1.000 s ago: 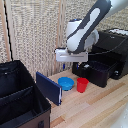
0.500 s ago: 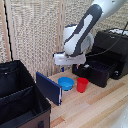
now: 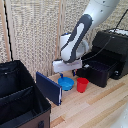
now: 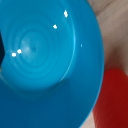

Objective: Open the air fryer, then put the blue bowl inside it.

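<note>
Red cup (image 3: 82, 84): it stands upright on the wooden table (image 3: 100, 107), just beside the blue bowl, at about 3 o'clock from it. In the wrist view the cup fills the corner next to the bowl's rim.
Dark-blue flat panel (image 3: 48, 88): it stands on its edge at about 9 o'clock from the bowl, very near to it.
Black fabric-sided case (image 3: 19, 100): it is at the exterior view's left, open on top, well apart from the air fryer.
Air fryer (image 3: 112, 46): a black box at the exterior view's right. Its drawer (image 3: 97, 71) is pulled out and open on top, at about 2 o'clock from the bowl.
Air fryer handle: I cannot make it out here.
Blue bowl (image 3: 66, 82): it sits on the table between the panel and the cup. It is bright blue, round and shallow, with a glossy inside that shows ring marks and small light spots in the wrist view (image 4: 45, 55).
Gripper (image 3: 66, 70): the white block is directly above the bowl, very close to it.
Fingers: they show below the white block in the exterior view, and they are spread wide.
</note>
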